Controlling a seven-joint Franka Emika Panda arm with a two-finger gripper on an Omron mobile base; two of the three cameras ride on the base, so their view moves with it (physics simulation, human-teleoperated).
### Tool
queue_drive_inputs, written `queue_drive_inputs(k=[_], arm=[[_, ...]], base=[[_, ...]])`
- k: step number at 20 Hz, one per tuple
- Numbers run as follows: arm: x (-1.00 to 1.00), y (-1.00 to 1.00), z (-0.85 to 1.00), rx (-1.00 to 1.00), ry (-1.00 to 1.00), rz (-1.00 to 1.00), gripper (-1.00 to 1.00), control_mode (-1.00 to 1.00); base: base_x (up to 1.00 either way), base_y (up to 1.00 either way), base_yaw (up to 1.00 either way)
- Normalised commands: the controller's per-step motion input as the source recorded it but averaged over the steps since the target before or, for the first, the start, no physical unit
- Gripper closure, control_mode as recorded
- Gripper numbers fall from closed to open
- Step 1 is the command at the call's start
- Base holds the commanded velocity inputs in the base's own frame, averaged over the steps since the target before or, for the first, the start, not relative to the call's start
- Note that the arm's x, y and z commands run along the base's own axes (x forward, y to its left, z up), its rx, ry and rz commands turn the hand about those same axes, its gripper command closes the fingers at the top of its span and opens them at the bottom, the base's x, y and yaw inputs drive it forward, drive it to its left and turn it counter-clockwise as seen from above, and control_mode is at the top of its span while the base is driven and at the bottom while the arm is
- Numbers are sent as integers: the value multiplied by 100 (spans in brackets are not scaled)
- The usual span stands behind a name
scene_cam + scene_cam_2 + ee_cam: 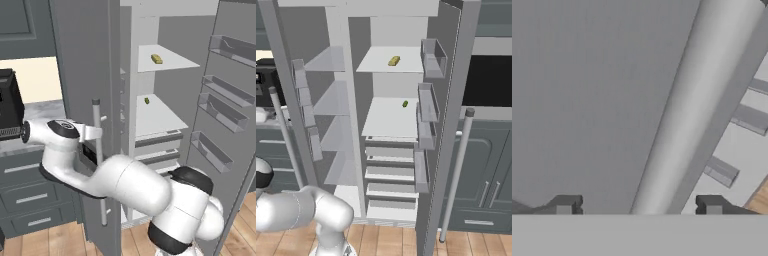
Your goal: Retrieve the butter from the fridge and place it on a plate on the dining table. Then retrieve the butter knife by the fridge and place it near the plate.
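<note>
A: What is seen nearest the camera?

B: The gripper is seen with its jaws spread wide on either side of the silver door handle, which runs between the fingertips without being clamped. Nothing is held.

A: And where is that handle placed?

B: It is mounted on the left door of the fridge, which is swung open; the right door is open too, with bins fixed on its inner face.

A: Where is the butter found?

B: The butter is laid on the upper white shelf inside, well apart from the gripper. On the shelf below, a small olive-green lump is seen.

A: Anything farther left?

B: A marble countertop over grey drawers is seen beyond the door.
</note>
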Motion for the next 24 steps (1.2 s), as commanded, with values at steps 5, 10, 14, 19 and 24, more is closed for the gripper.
queue_drive_inputs(k=[5, 10, 14, 19, 24], arm=[[-69, 22, 0, -3, -1, -13, -100, -100], [-100, -69, -1, 12, -8, 0, -100, -100], [-100, -100, 0, 29, -12, 5, -100, -100], [-95, -100, 1, 38, -18, 27, -100, -100], [-28, -100, 31, 42, 1, 26, -100, -100]], base=[[0, 0, 0], [0, 0, 0], [0, 0, 0], [0, 0, 0], [0, 0, 0]])
